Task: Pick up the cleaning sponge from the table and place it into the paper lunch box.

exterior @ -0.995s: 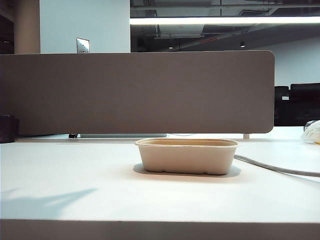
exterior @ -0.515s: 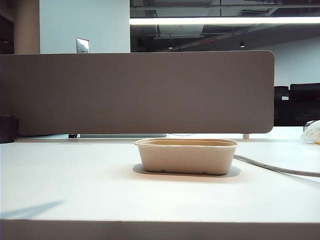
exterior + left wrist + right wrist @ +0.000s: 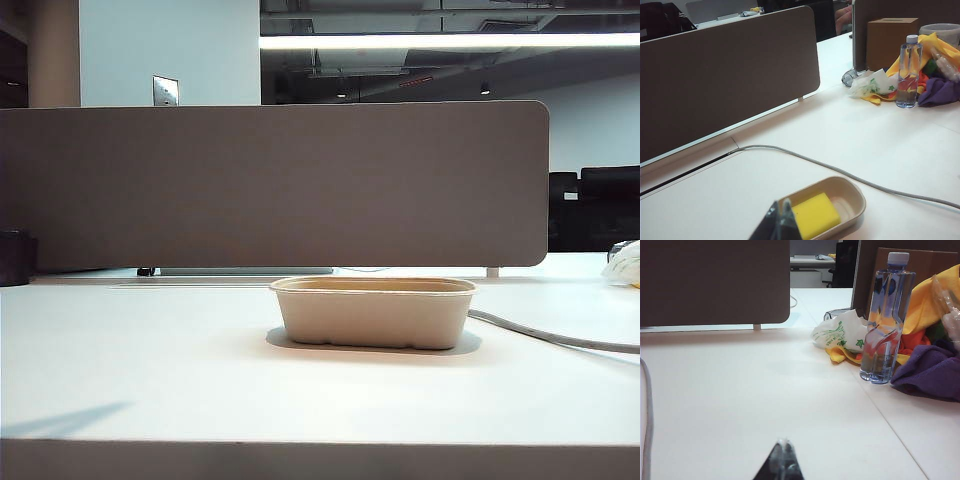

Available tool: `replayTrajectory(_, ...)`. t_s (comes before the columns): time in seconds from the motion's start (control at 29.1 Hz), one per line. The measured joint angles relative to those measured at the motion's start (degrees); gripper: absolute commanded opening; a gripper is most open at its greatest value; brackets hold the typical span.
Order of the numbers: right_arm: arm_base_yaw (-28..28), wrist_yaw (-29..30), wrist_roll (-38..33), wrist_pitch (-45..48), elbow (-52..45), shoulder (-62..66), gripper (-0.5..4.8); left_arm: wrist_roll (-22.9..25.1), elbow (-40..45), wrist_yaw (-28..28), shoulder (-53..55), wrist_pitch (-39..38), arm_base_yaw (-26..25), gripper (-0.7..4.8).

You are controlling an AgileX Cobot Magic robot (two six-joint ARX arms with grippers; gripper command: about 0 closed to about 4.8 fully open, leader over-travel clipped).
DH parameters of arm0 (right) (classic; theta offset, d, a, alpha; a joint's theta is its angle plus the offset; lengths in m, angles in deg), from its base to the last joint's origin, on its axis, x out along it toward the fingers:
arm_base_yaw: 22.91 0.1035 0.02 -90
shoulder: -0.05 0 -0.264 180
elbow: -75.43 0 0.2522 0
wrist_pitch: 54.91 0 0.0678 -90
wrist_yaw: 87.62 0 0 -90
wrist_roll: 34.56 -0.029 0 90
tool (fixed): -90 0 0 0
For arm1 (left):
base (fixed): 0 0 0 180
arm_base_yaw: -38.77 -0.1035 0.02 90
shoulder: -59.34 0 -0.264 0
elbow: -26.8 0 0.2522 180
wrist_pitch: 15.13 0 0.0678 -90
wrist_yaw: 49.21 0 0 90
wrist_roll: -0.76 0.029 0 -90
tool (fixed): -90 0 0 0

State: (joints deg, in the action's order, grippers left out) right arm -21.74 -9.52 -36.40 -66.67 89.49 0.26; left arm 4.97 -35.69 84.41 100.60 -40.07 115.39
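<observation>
The beige paper lunch box [image 3: 374,312] stands on the white table [image 3: 150,360] in the exterior view, its inside hidden from that low angle. In the left wrist view the yellow cleaning sponge [image 3: 815,215] lies flat inside the lunch box [image 3: 856,197]. My left gripper [image 3: 781,206] is shut and holds nothing, its tip high and short of the box, apart from the sponge. My right gripper [image 3: 783,443] is shut too, over bare table, with nothing between its fingers. Neither gripper shows in the exterior view.
A grey cable [image 3: 840,172] runs across the table past the box. A grey-brown divider panel [image 3: 270,185] stands behind. A water bottle [image 3: 885,315], a cardboard box [image 3: 890,40], a white plastic bag [image 3: 840,332] and coloured cloths [image 3: 932,365] crowd one side.
The arm's shadow at the table's front left has shrunk and slid off toward the left edge. The lunch box has not moved.
</observation>
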Motion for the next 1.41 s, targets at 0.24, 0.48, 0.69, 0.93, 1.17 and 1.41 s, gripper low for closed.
replayTrajectory(0.24,0.0,0.0,0.0,0.0,0.0,0.0,-0.05,0.3,0.0,0.0,0.0,0.0,0.0,-0.05)
replayTrajectory(0.48,0.0,0.0,0.0,0.0,0.0,0.0,-0.05,11.6,0.0,-0.3,0.0,-0.8,-1.2,-0.05)
replayTrajectory(0.69,0.0,0.0,0.0,0.0,0.0,0.0,-0.05,13.3,0.0,-5.3,0.0,-0.9,-8.7,-0.05)
replayTrajectory(0.93,0.0,0.0,0.0,0.0,0.0,0.0,-0.05,1.7,0.5,-23.6,-5.1,-4.3,-37.7,-0.05)
replayTrajectory(1.17,0.0,0.0,0.0,0.0,0.0,0.0,-0.05,-3.9,10.3,-42.7,-16.6,-7.1,-66.4,-0.05)
replayTrajectory(1.41,0.0,0.1,0.0,0.0,0.0,0.0,-0.05,-3.8,20.6,-41.5,-27.9,-4.5,-78.8,-0.05)
